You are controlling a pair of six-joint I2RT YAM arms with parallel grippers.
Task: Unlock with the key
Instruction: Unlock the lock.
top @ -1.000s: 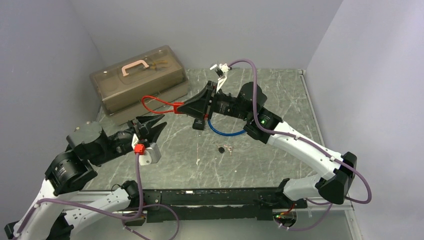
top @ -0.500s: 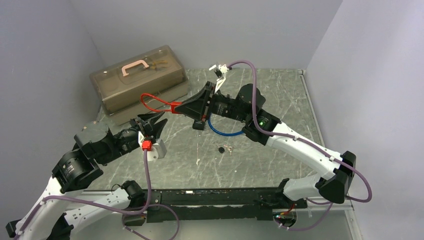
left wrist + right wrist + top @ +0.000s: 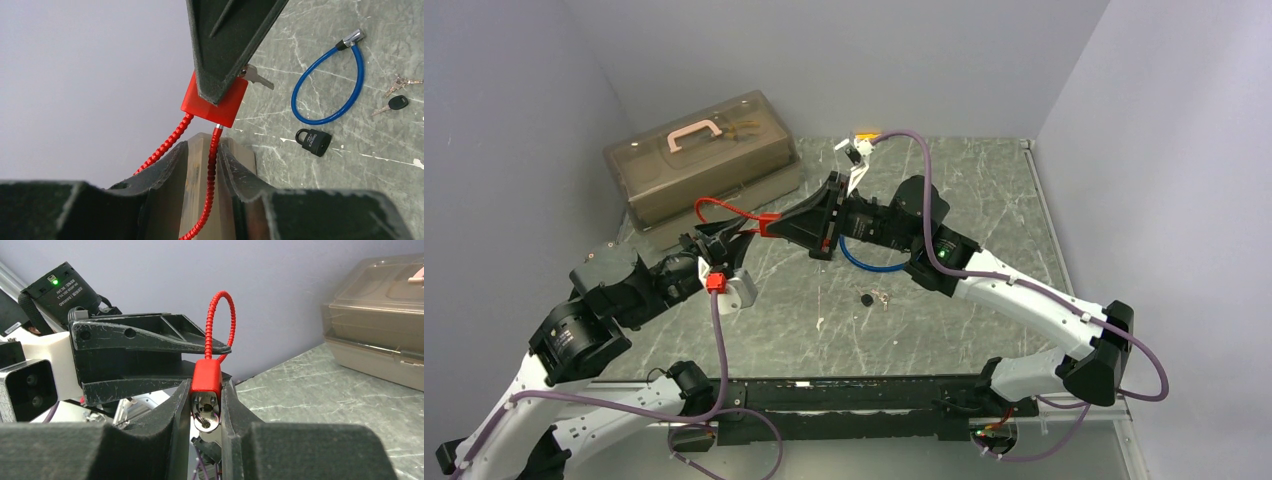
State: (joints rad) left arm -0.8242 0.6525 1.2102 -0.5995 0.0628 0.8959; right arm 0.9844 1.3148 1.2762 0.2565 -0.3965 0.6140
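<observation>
My right gripper (image 3: 776, 222) is shut on the red lock body (image 3: 206, 377), held above the table. A silver key (image 3: 205, 420) sits in the keyhole at the body's end, between the right fingers; its tip shows in the left wrist view as the key (image 3: 257, 76). The red ribbed cable (image 3: 210, 165) loops out of the lock body (image 3: 215, 100) toward the left arm. My left gripper (image 3: 202, 145) is open with one strand of that cable between its fingers, lying against the right finger, with a gap to the left one. From above, the left gripper (image 3: 722, 238) meets the cable (image 3: 714, 205) beside the toolbox.
A brown translucent toolbox (image 3: 704, 165) with a pink handle stands at the back left. On the table lie a blue cable loop (image 3: 330, 90), a black padlock (image 3: 312, 141) and a black-headed key with small silver keys (image 3: 397, 102). Walls close in on both sides.
The left gripper has moved forward, so the red cable now runs between its fingers. The right gripper has carried the lock slightly left toward it.
</observation>
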